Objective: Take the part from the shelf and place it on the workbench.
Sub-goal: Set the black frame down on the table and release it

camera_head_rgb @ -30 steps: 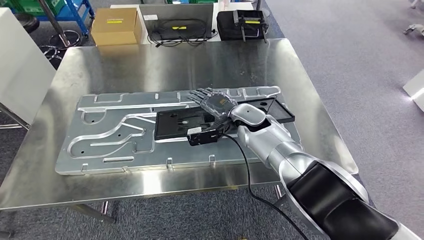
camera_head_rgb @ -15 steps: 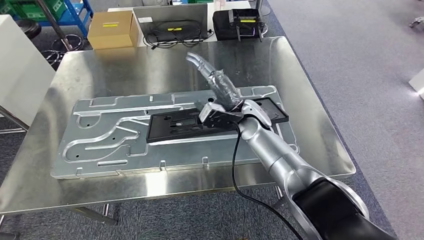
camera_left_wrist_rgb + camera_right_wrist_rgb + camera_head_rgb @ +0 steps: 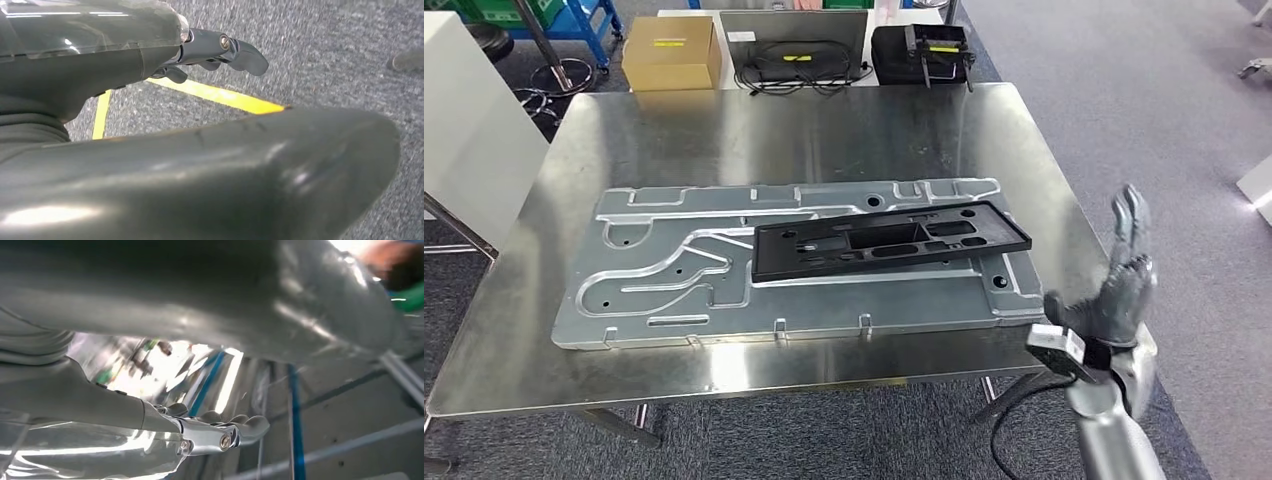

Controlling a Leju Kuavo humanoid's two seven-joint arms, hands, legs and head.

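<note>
Fingers of the right hand: spread, pointing up, holding nothing, off the near right corner of the workbench; left hand hangs over grey carpet, fingers open, holding nothing. Part: black, flat on the machined aluminium plate, free of both hands, so you likely need only draw the arm clear without clipping the table edge. Room: cardboard box, black case and cables behind the bench.
</note>
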